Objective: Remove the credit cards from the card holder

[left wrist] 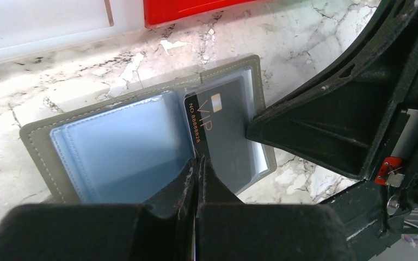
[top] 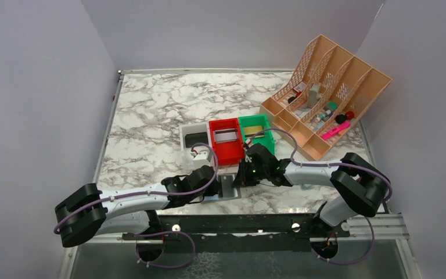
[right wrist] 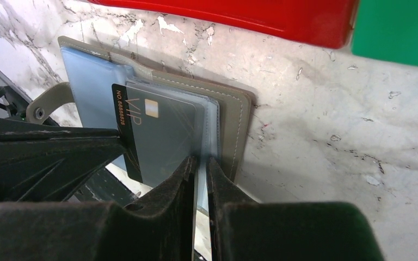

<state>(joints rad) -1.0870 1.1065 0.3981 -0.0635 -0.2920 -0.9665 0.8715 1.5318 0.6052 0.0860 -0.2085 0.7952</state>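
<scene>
Card holder (left wrist: 114, 147) spread open on bench (left wrist: 305, 32) just near-side of red bin (left wrist: 196, 8), black credit card (left wrist: 226, 125) partly out of its sleeve. Left tool (left wrist: 198, 163) clamped shut at the fold, probably anchoring; right tool (right wrist: 201, 163) narrow on the sleeve edge, probably parting the pocket.

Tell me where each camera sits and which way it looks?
Top: above, behind the arms, facing down at the table; both arms show.
Left wrist: on the left arm, looking past the left pincer at the card holder.
Right wrist: on the right arm, looking past the right pincer at it.
Shared: both wrist views show the black card.
</scene>
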